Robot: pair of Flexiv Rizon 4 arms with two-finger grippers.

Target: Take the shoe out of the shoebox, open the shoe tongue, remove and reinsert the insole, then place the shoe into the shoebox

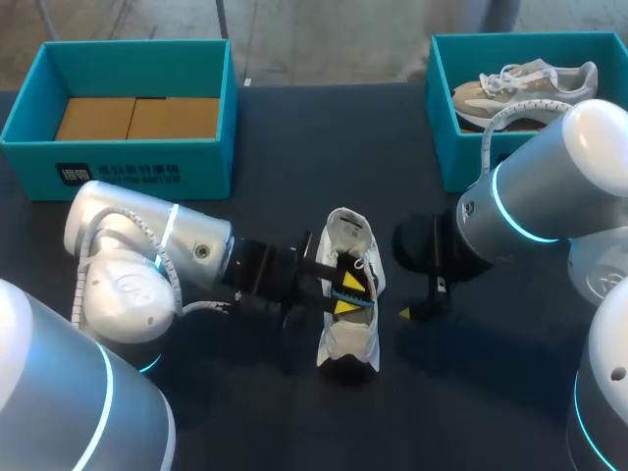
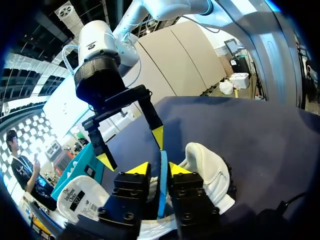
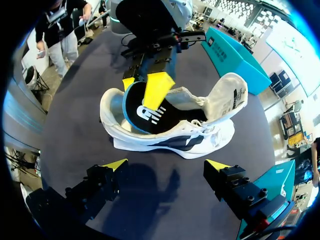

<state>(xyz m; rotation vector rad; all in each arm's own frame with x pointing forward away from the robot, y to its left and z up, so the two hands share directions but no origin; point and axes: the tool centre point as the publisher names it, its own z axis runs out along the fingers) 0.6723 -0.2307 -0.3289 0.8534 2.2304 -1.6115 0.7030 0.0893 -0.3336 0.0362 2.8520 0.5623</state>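
Insole handling is the step under way, by my reading. The white fabric shoe [image 1: 345,343] is lying out of the boxes on the dark worktop [image 1: 275,147] with its tongue folded back. The black foam insole with a blue rim [image 3: 145,117] is standing partly out of the opening, one end raised and the other down inside the shoe.

The left gripper [image 1: 345,294] is reaching in from the side, and its fingers [image 2: 137,168] are pinching the insole's blue rim from both sides. The right gripper [image 3: 166,165] is hovering just beside the shoe, on the opposite side, with its fingers spread wide and touching nothing.

Whether the insole is coming out or going in, I cannot tell. If it is coming out, the next move is calling for a clean lift. The light shoe may drag along, so the free right gripper would likely need to pin it down. If it is going in, the raised end needs pressing flat into the shoe.

After that the shoe is going into a box. The teal cardboard shoebox with a bare brown floor [image 1: 128,147] at the far left looks like the one. The other teal box [image 1: 442,128] is holding a beige shoe [image 1: 520,88].
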